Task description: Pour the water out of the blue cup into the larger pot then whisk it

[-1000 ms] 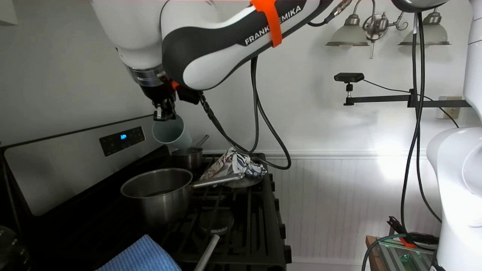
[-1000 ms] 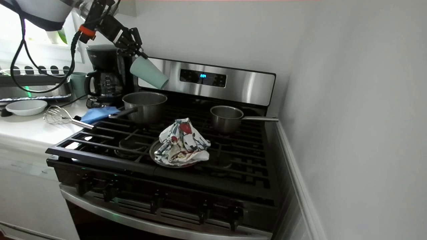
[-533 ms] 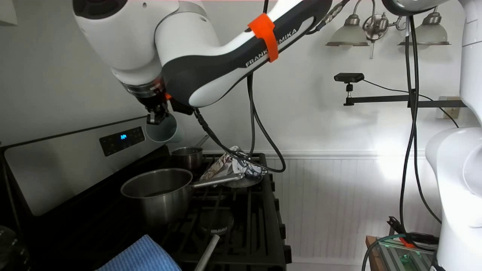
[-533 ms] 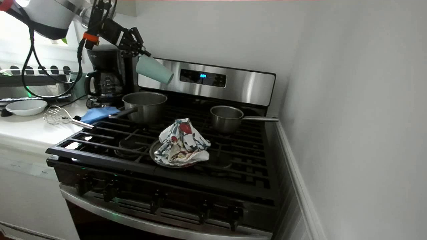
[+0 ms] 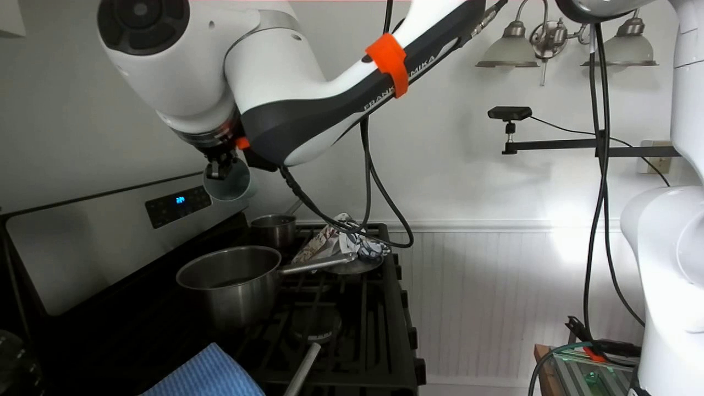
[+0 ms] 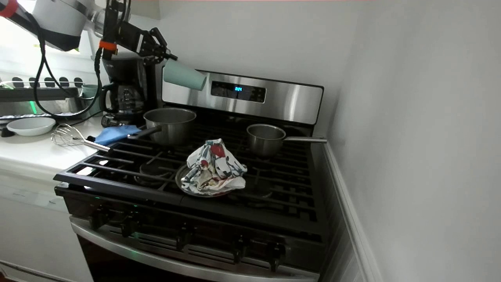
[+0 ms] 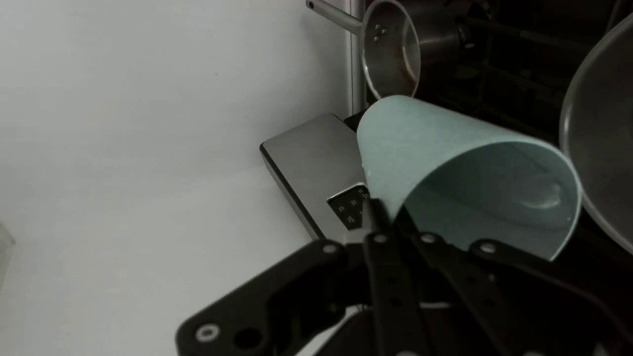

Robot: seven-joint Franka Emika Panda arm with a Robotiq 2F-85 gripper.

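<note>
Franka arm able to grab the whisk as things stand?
Probably not: the gripper is shut on the blue cup at its rim, so that would likely need setting down first. The whisk itself looks uncovered in an exterior view.

smooth matt cup (image 7: pixel 420 133), shiny s/s lg pot (image 5: pixel 242 302), metal wire whisk (image 6: pixel 94 145), wrinkled cloth (image 6: pixel 214 168)

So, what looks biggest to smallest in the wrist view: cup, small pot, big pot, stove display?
1. Cup, helped by being nearest
2. Small pot
3. Stove display, partly hidden
Big pot: unranked, cut off by the view's edge.
</note>
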